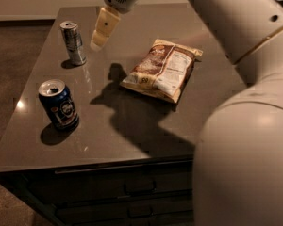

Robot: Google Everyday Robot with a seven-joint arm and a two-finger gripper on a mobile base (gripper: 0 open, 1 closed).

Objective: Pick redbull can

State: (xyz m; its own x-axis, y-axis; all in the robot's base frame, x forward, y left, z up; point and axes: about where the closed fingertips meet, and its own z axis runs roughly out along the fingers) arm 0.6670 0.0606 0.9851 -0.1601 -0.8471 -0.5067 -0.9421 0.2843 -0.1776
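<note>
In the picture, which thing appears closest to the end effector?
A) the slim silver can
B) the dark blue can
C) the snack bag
A: the end effector hovers above the table just beside the redbull can; the bag and blue can lie farther off.

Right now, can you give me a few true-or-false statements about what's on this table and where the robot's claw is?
1. The redbull can stands upright near the far left of the table. True.
2. The gripper is clamped around the redbull can. False: it hovers beside it, not touching.
3. The dark blue can lies on its side. False: it stands upright near the front edge.
4. The snack bag lies flat, right of both cans in the camera view. True.
</note>
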